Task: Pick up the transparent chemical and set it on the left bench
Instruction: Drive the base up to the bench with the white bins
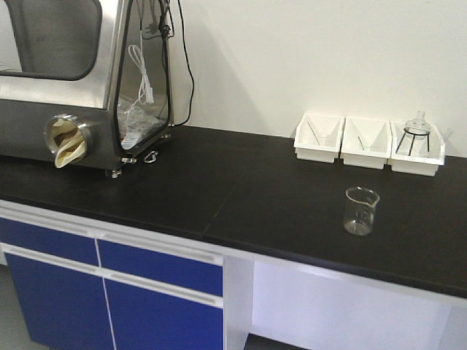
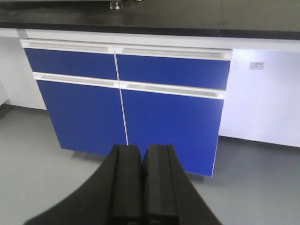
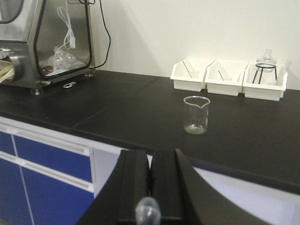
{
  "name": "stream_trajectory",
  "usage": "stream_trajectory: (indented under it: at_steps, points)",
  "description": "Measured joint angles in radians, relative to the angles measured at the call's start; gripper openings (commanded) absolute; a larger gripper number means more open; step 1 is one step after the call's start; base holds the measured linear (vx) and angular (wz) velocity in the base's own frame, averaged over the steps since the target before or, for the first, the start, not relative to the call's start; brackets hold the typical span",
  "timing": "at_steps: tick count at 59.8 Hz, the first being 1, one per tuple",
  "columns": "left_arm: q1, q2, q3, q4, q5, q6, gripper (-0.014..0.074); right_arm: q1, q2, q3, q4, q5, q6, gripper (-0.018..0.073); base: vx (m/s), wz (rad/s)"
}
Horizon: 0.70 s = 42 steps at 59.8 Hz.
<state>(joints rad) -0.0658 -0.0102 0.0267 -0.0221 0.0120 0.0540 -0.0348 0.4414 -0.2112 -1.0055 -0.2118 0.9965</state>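
My right gripper [image 3: 150,158] is clenched, its two black fingers pressed together. A pale, rounded, see-through tip pokes out between them close to the wrist camera. That is the clear stick [image 3: 148,212], and I am grasping it. How far it runs between the fingers I cannot tell, because they hide the rest.

Beyond the gripper lies the black bench [image 1: 219,182]. A beaker [image 1: 362,211] stands upright on it with nothing inside, alone on open worktop and nearer the front edge than the wall. The gripper hangs in front of the bench edge, apart from the beaker and a little to its left in the right wrist view.

Three white trays [image 1: 367,142] sit side by side against the wall behind the beaker. The rightmost one holds a flask [image 1: 417,125] on a dark tripod. Thin glass rods lean in the other two.

At the far left of the bench stands a steel glove box [image 1: 73,87] with a window and a round port. A black cable runs up the wall behind it.

My left gripper [image 2: 142,151] is clenched on nothing, its pads touching. It hangs a little above bench height, facing the blue cabinet [image 2: 140,112] under the bench.
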Motion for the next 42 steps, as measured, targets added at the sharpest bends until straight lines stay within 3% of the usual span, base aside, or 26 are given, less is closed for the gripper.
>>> stream_trajectory:
  at_steps: [24,42]
  points:
    - [0.000,0.000,0.000,0.000,0.000,0.000,-0.0003,0.000,0.000,0.000,0.000,0.000,0.000,-0.0001,0.49,-0.09]
    - [0.000,0.000,0.000,0.000,0.000,0.000,-0.0003,0.000,0.000,0.000,0.000,0.000,0.000,-0.0001,0.42,-0.30]
